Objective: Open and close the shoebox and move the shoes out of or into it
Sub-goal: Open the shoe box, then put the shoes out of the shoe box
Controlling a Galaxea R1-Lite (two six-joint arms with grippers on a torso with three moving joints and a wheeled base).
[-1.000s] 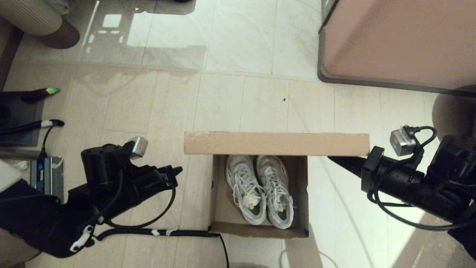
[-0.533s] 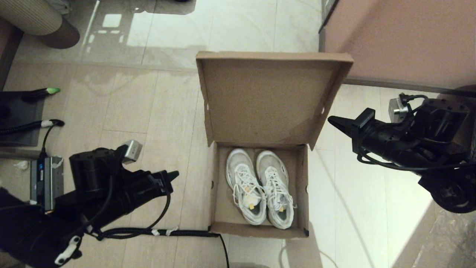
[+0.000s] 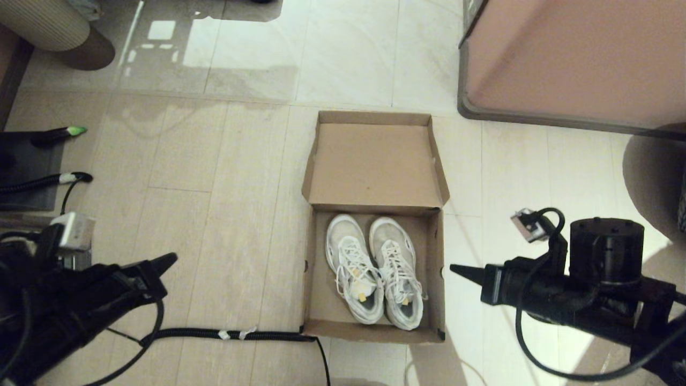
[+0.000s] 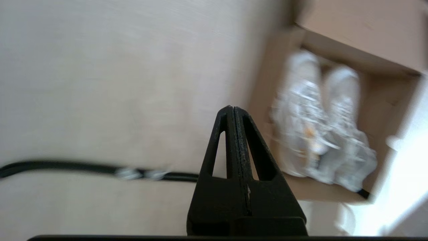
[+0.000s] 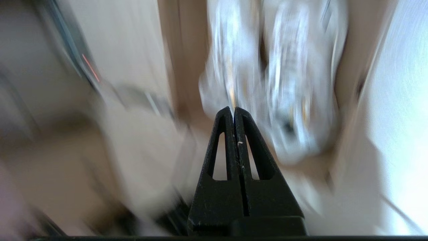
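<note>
The brown cardboard shoebox (image 3: 316, 300) sits on the floor in the middle, its flap lid (image 3: 375, 161) thrown fully back and lying flat behind it. Inside, the pair of white sneakers (image 3: 375, 271) lies side by side, toes pointing away from me; they also show in the left wrist view as the shoes (image 4: 321, 134) and in the right wrist view as the shoes (image 5: 274, 67). My left gripper (image 3: 170, 259) is shut and empty, far left of the box. My right gripper (image 3: 453, 268) is shut and empty, just right of the box's right wall.
A large pinkish-brown block with a grey rim (image 3: 568, 59) fills the back right. A black cable (image 3: 225, 335) runs along the floor to the box's front left corner. Dark equipment (image 3: 27, 171) and a striped cushion (image 3: 43, 24) are at the far left.
The lid swung from edge-on, through upright, to lying flat behind the box. My right gripper rose with it, then dropped beside the box. My left arm pulled back to the left.
</note>
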